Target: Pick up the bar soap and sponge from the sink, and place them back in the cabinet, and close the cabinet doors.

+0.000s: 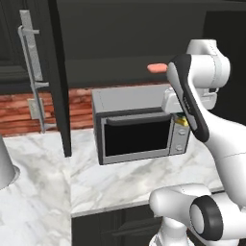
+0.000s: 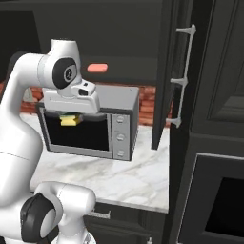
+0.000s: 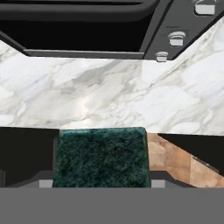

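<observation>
My gripper (image 2: 70, 119) is shut on the sponge (image 2: 70, 121), held in the air in front of the microwave's door, above the counter. From the left the sponge (image 1: 181, 121) shows as a yellow bit under the hand. Seen from the hand, its dark green scrub face (image 3: 101, 161) sits between the jaws. The salmon-pink bar soap (image 1: 156, 68) lies on the dark shelf of the cabinet (image 1: 120, 62) above the microwave, also visible as the bar soap (image 2: 97, 68). Both cabinet doors stand open: the left one (image 1: 60, 77) and the right one (image 2: 164, 71). The sink is out of view.
A grey microwave (image 1: 137, 125) stands on the white marble counter (image 1: 125, 180) against a brick wall. The right door's silver handle (image 2: 183, 76) juts out beside tall dark units (image 2: 214, 143). A grey rounded object (image 1: 5, 168) sits at the far left.
</observation>
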{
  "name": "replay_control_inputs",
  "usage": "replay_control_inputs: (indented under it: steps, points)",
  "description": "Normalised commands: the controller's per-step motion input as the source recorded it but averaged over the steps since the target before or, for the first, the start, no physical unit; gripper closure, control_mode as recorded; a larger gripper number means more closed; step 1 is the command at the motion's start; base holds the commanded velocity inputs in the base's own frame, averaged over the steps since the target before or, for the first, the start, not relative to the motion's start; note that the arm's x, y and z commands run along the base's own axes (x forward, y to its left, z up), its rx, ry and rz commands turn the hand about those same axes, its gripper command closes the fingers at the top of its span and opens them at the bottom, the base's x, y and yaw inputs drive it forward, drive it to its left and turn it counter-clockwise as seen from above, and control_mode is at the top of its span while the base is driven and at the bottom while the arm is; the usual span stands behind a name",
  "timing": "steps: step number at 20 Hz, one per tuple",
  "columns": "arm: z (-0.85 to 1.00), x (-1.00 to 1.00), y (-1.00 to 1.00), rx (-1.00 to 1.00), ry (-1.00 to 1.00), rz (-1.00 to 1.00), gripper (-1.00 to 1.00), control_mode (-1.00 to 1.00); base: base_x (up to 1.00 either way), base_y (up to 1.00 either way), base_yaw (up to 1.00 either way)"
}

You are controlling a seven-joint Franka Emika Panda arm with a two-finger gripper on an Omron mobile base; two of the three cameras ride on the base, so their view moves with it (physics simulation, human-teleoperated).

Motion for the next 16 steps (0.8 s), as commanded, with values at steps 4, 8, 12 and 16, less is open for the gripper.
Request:
replay_control_inputs:
  steps: [4, 8, 12, 16]
  points:
    - [0.0, 0.0, 0.0, 0.0, 0.0, 0.0, 1.0, 1.0, 0.38, 0.11, 0.0]
    - [0.0, 0.0, 0.0, 0.0, 0.0, 0.0, 1.0, 1.0, 0.4, 0.0, 0.0]
    - [0.0, 0.0, 0.0, 0.0, 0.0, 0.0, 1.0, 1.0, 0.42, 0.0, -0.01]
    - [0.0, 0.0, 0.0, 0.0, 0.0, 0.0, 1.0, 1.0, 0.4, 0.0, 0.0]
